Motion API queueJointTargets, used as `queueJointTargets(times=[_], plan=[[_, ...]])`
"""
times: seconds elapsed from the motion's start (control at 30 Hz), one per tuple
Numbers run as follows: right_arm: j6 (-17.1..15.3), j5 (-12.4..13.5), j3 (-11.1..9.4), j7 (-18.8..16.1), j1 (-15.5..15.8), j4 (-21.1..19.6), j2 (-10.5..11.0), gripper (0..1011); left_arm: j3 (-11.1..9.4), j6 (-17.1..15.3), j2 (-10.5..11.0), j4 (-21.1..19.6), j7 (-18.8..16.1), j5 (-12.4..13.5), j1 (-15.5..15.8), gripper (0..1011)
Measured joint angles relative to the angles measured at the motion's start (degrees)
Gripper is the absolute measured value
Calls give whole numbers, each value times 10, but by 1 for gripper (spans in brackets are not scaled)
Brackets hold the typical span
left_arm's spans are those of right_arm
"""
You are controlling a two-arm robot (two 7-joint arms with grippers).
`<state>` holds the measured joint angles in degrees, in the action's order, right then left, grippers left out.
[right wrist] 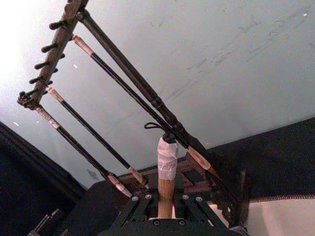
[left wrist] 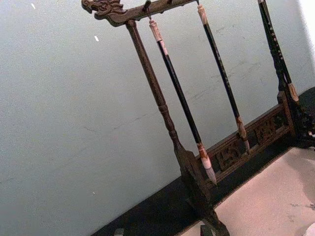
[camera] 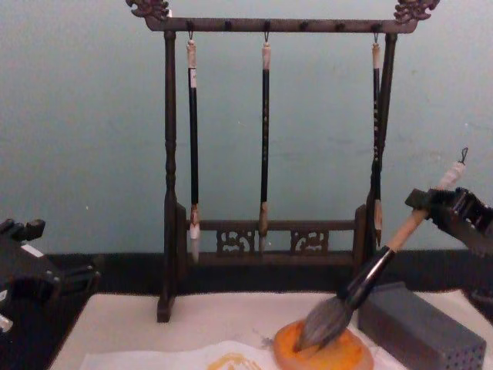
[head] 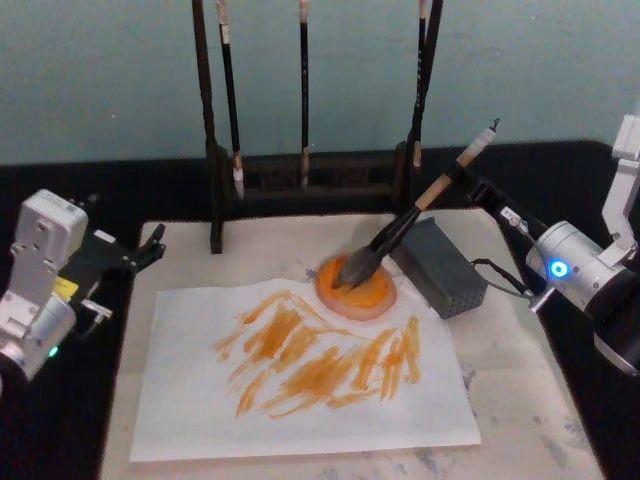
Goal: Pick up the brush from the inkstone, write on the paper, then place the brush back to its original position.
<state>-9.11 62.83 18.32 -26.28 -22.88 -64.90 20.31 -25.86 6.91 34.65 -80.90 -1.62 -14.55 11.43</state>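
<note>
Our right gripper (head: 462, 175) comes in from the right of the head view. Its fingers are closed on the brush (head: 400, 235), high on the tan handle and just below the white end cap. The brush slants down towards the frame's centre, where its fat dark tuft rests on the inkstone (head: 378, 298), at the upper right edge of the paper (head: 300, 410). Orange strokes cover the middle of the sheet, so we judge the writing done and the brush at the point of being set back.

The handle looks stiff and light, a sound place to hold. The tuft is soft and wet and would smear, so we would keep off it. Held this high, the tip can swing. The grey block (head: 440, 265) sits just beside the inkstone. Our left gripper (head: 148, 245) is parked at the left edge; we cannot tell whether it is open or closed.
</note>
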Motion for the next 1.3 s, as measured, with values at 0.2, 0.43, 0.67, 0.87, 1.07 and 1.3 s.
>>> queueJointTargets(times=[0.2,0.43,0.67,0.87,1.07,1.3], plan=[[0,10,5,2,-4,8,2,175,0,0,0,0,0,0,0,1001],[0,21,9,7,-6,14,4,175,0,0,0,0,0,0,0,1001],[1,30,13,10,-8,20,6,175,0,0,0,0,0,0,0,1001],[1,36,17,10,-13,30,6,175,0,0,0,0,0,0,0,1001],[2,41,18,10,-14,35,6,175,0,0,0,0,0,0,0,1001],[0,47,21,10,-16,41,6,175,0,0,0,0,0,0,0,1001]])
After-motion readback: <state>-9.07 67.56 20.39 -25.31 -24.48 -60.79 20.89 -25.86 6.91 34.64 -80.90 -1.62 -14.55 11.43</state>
